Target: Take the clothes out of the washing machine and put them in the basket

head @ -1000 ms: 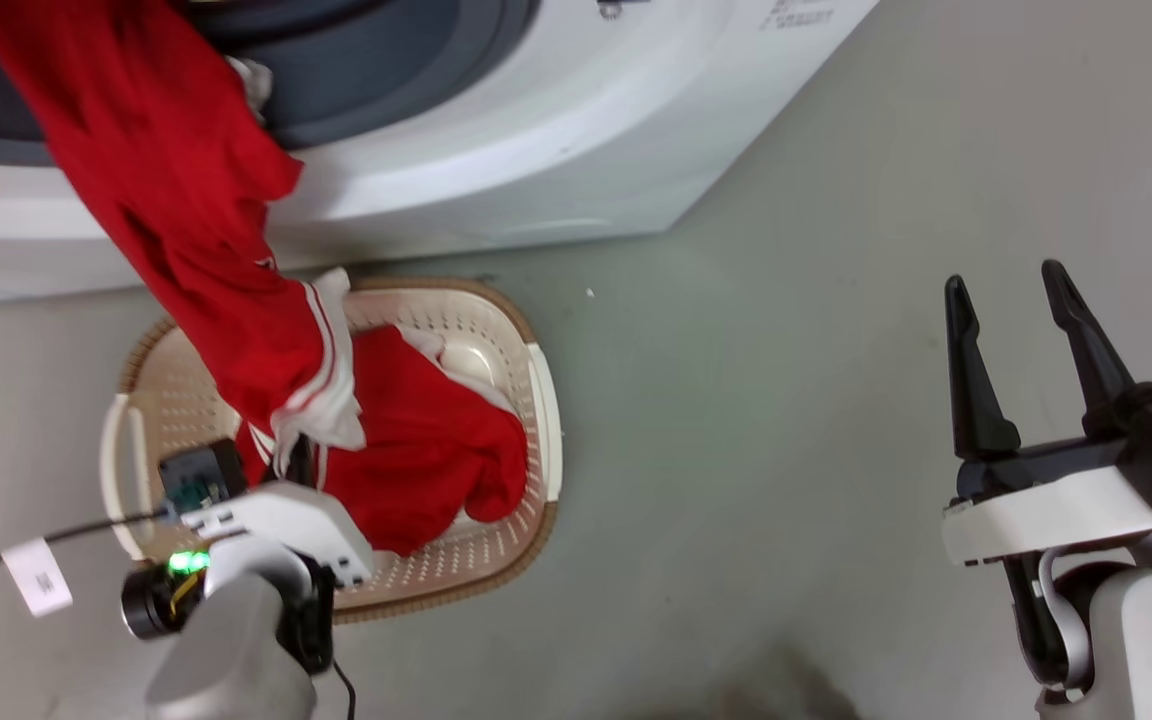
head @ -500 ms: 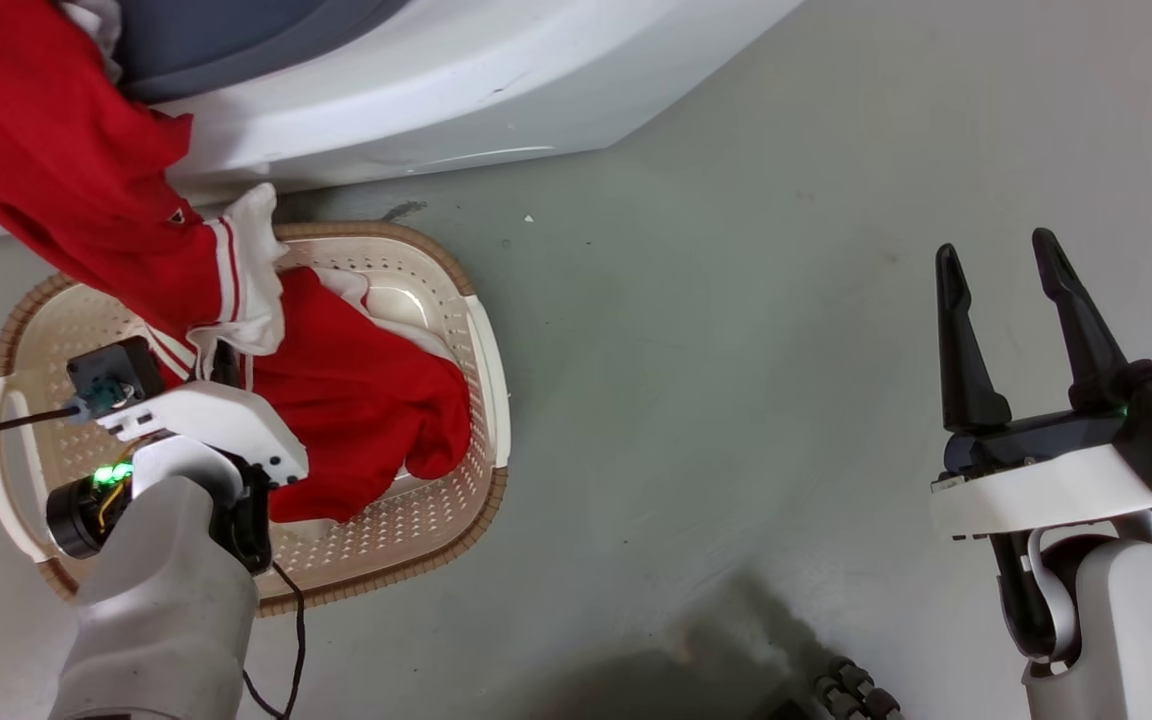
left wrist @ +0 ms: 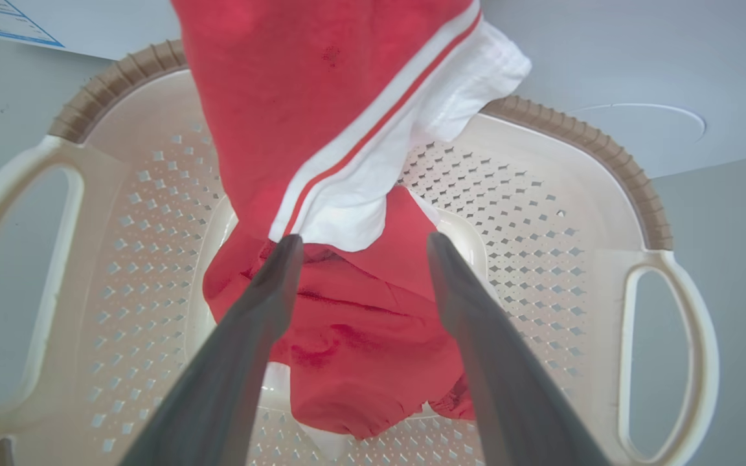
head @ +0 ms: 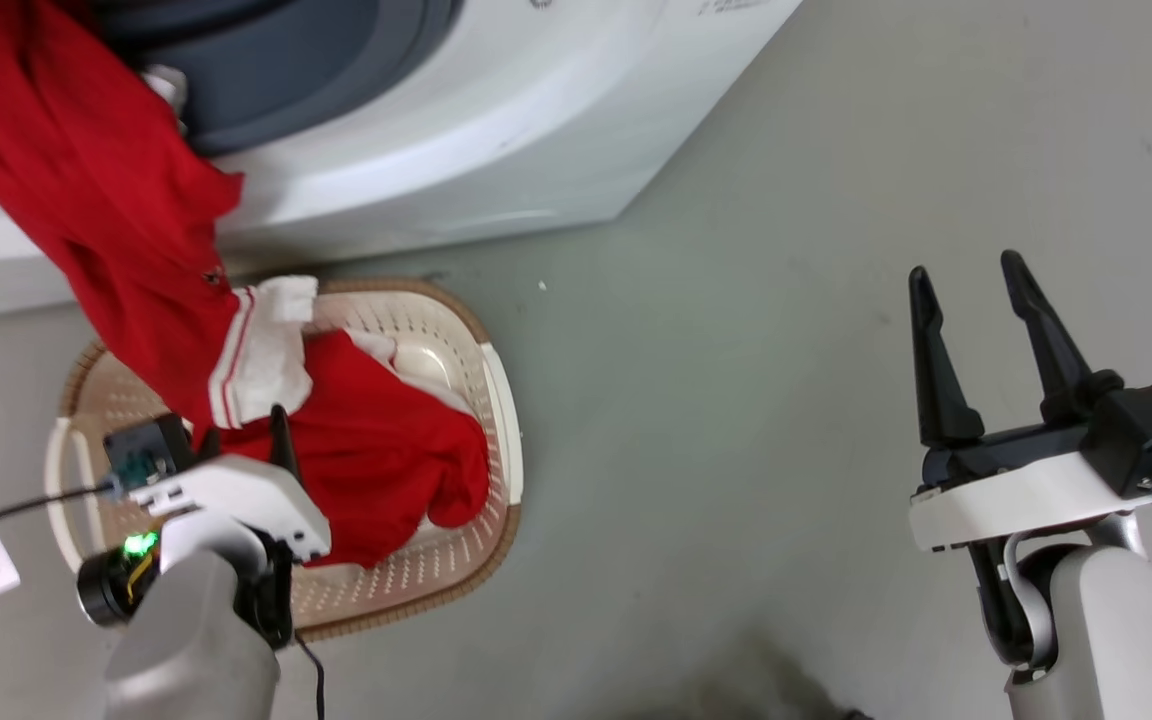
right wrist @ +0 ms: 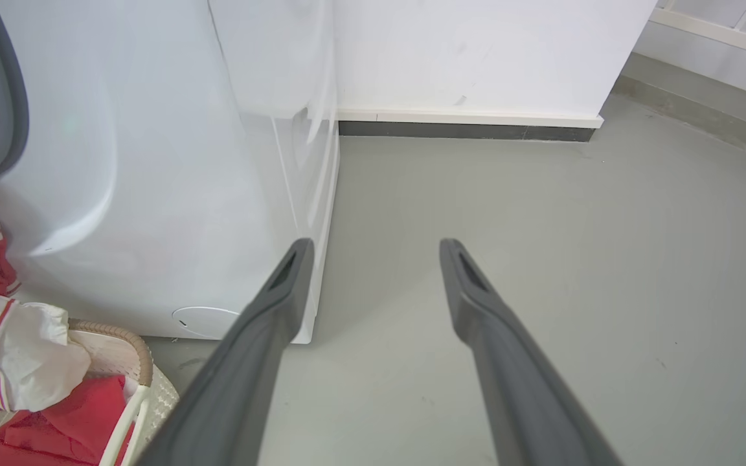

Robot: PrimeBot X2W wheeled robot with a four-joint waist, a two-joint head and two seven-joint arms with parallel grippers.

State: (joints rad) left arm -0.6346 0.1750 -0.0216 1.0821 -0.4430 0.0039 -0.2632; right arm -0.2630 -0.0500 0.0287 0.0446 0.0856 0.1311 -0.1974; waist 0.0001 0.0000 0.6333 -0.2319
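Laundry room, mid-transfer. Clothes (head: 136, 230) trail from washing machine (head: 486, 150) porthole down into basket (head: 508, 400) on floor; lower end heaped inside, upper end draped over porthole rim. My left gripper (left wrist: 363, 238) hovers above basket, jaws spread, pinching nothing, white striped cuff just beyond tips. My right gripper (head: 966, 267) idle over floor, well apart, jaws spread too. Step in hand, I judge: drop into basket. Next move calls for reaching back to porthole, gripping hanging red cloth, pulling rest clear.

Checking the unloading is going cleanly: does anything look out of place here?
Yes. One red garment hangs from the opening of the washing machine down over the basket, not fully in, while the left gripper is open.
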